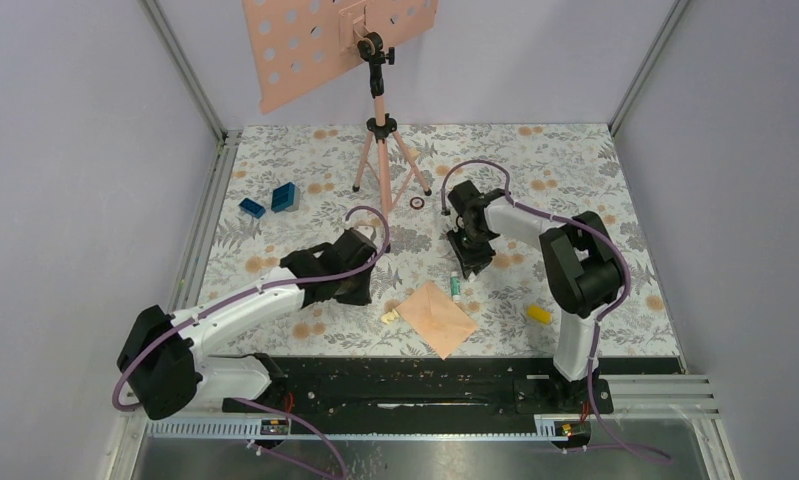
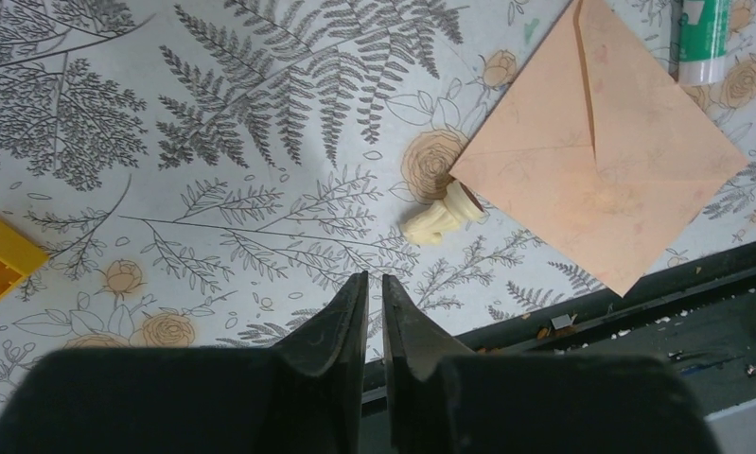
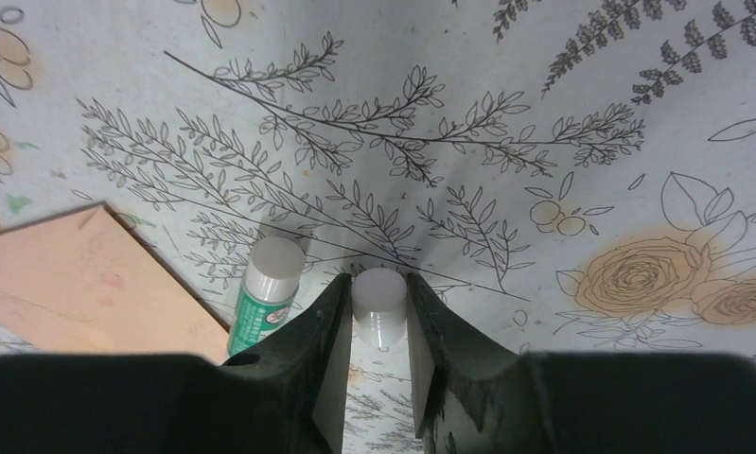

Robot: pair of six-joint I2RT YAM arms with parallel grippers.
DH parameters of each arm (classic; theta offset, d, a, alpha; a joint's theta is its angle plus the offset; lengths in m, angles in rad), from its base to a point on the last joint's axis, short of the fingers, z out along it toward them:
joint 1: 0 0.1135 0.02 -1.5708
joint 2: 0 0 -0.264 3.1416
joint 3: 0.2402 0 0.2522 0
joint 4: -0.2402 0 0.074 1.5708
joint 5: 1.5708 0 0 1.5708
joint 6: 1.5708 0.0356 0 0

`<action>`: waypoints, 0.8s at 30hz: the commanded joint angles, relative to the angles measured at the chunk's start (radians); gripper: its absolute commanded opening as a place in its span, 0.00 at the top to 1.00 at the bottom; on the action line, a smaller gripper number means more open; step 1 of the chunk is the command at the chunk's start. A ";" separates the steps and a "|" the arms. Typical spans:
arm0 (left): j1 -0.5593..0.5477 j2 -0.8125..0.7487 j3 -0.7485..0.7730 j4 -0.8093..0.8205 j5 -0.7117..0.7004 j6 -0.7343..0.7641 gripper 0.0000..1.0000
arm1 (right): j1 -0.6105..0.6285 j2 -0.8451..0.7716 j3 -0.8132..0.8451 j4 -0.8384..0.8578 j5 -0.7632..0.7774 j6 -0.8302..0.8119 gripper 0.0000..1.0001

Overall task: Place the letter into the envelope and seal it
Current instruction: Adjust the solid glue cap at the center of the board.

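My two arms shared one build. The left arm [image 1: 240, 305] and the right arm [image 1: 576, 345] each had smooth white shells for links and chunky matte-black housings at the joints. A purple cable [image 1: 320, 275] ran in loose loops along each one, from base to wrist. The left gripper [image 2: 375, 284] and the right gripper [image 3: 379, 284] were black too, their fingers [image 3: 328, 326] flat-sided wedges tapering to blunt tips from a broad black body.
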 commanded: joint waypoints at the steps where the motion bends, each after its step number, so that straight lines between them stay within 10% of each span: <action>1: -0.048 0.029 0.078 0.008 0.029 -0.002 0.88 | -0.029 -0.102 -0.036 0.049 -0.010 0.125 0.78; 13: -0.242 0.468 0.491 0.021 0.174 -0.177 0.64 | -0.380 -0.467 -0.473 0.343 -0.196 0.411 0.78; 24: -0.196 0.781 0.769 -0.090 0.061 -0.265 0.63 | -0.437 -0.617 -0.598 0.407 -0.243 0.454 0.77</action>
